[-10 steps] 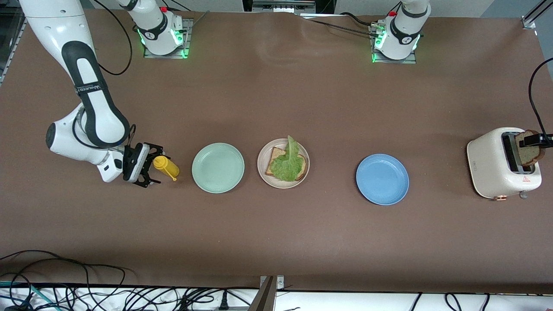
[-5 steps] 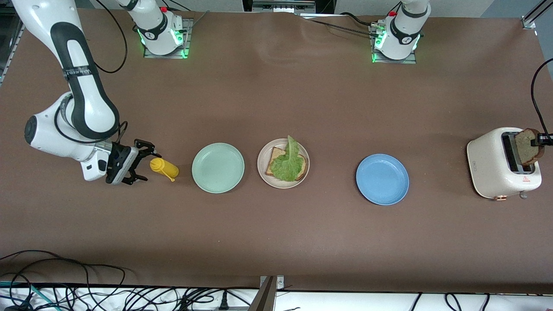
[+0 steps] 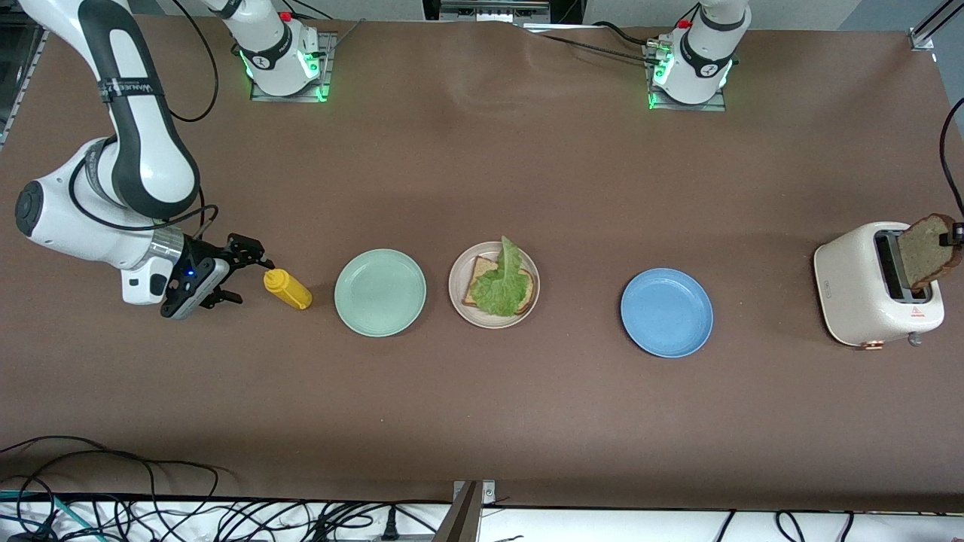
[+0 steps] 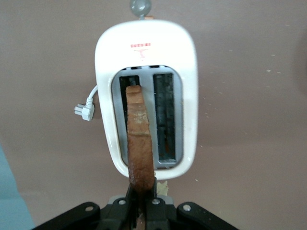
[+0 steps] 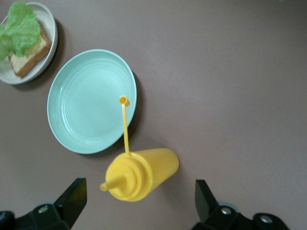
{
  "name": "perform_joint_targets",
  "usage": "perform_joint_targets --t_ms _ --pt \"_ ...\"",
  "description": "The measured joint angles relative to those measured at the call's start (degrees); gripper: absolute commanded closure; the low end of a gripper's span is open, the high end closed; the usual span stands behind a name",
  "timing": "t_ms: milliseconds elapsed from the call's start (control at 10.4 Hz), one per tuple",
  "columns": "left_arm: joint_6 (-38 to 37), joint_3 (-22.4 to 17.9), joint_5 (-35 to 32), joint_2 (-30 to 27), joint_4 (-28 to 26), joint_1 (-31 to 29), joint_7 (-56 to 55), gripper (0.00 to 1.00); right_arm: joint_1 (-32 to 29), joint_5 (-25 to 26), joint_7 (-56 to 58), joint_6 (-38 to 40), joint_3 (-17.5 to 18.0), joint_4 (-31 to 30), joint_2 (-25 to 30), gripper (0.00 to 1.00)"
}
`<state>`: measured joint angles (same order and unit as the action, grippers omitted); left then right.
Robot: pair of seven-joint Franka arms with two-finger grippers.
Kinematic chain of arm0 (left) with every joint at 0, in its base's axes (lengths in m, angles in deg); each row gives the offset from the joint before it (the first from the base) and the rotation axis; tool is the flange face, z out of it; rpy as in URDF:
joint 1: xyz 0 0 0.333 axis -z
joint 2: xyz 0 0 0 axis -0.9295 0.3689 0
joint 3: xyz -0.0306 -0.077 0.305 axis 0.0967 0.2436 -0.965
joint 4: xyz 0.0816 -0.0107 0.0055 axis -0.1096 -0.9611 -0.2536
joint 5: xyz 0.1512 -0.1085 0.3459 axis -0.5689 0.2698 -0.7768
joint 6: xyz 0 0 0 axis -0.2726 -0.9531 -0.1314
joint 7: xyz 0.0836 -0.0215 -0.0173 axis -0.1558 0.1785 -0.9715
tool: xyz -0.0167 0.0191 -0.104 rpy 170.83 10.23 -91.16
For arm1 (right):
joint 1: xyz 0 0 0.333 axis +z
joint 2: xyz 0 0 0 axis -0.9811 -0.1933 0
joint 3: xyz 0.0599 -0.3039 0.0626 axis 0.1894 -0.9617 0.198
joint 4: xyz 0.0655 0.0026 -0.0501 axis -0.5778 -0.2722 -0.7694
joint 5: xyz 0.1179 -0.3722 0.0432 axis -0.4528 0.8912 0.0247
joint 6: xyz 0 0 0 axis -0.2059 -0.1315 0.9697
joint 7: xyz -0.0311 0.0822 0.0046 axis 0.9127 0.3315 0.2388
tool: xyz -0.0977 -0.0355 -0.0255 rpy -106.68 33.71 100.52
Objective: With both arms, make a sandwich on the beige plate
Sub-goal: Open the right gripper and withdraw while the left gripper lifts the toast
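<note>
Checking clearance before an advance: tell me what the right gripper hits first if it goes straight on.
Most likely the yellow squeeze bottle, between the open right gripper's fingers; past it, the mint-green plate.

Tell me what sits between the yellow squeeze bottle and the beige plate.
The mint-green plate, empty, between the yellow bottle and the beige plate, shown in the front view.
</note>
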<state>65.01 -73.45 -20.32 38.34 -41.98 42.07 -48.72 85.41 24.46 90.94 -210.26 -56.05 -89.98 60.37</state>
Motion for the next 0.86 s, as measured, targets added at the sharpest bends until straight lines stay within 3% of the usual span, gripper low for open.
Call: perform_joint_targets --t_ms 384,672,865 --pt "-9.6 2.3 0.0 -2.3 4.9 7.1 -0.1 1.0 0.3 14.2 -28.2 3.5 3.3 2.6 3.5 0.0" --pt "-12.8 12.6 0.4 -2.9 5.0 8.9 -0.4 1.0 0.4 20.9 -46.8 13.5 6.2 3.4 8.5 0.0" --pt "-13.3 18.7 6.9 -2.2 4.4 10.6 -5.6 1.0 0.1 25.4 -52.1 24.6 6.6 7.6 10.0 0.0"
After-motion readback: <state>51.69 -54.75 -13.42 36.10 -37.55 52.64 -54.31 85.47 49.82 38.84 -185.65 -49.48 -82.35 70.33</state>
